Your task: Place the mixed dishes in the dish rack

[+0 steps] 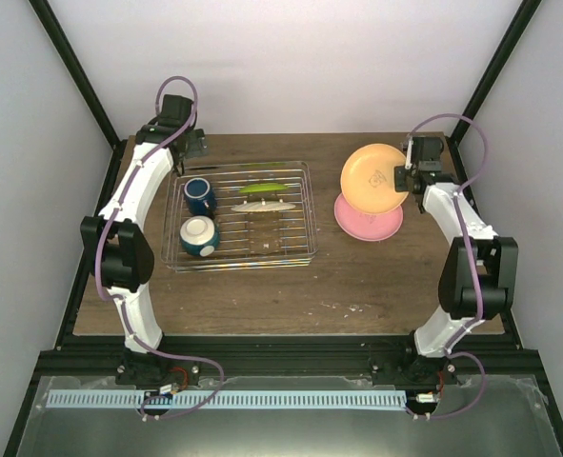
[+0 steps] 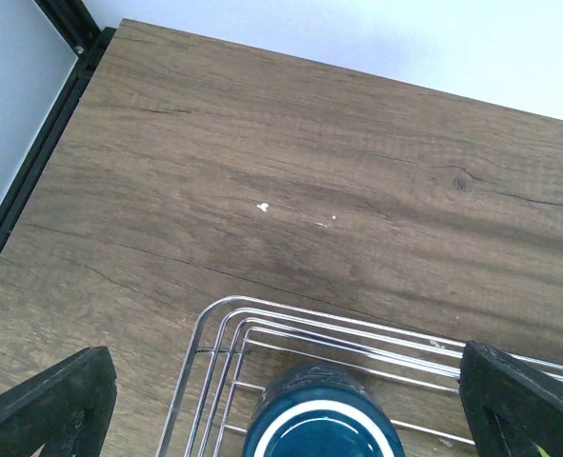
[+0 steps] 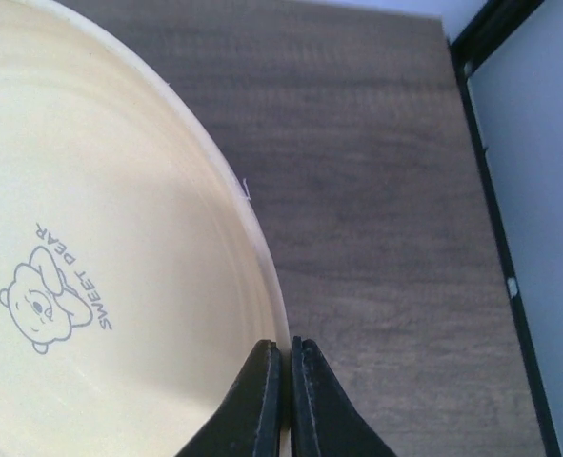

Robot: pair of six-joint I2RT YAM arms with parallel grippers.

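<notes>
The silver wire dish rack point(image 1: 311, 219) holds the dark blue mug point(image 1: 200, 195), the teal bowl point(image 1: 198, 236), the lime-green plate point(image 1: 265, 188) on edge and a pale cream piece point(image 1: 267, 206) on edge beside it. My right gripper point(image 1: 410, 178) is shut on the right rim of a yellow-cream plate point(image 1: 373, 177), held tilted above the salmon-pink plate point(image 1: 362, 225) lying on the table. In the right wrist view my gripper point(image 3: 286, 381) pinches that plate's point(image 3: 90, 238) rim. My left gripper point(image 2: 281, 409) is open and empty above the mug point(image 2: 319, 428) at the rack's far-left corner point(image 2: 212, 328).
A black frame rail point(image 1: 119, 181) runs along the table's left edge and another point(image 1: 467, 181) along the right. Bare wooden table point(image 1: 357, 286) lies in front of the rack and plates. Small white specks point(image 2: 262, 206) mark the wood beyond the rack.
</notes>
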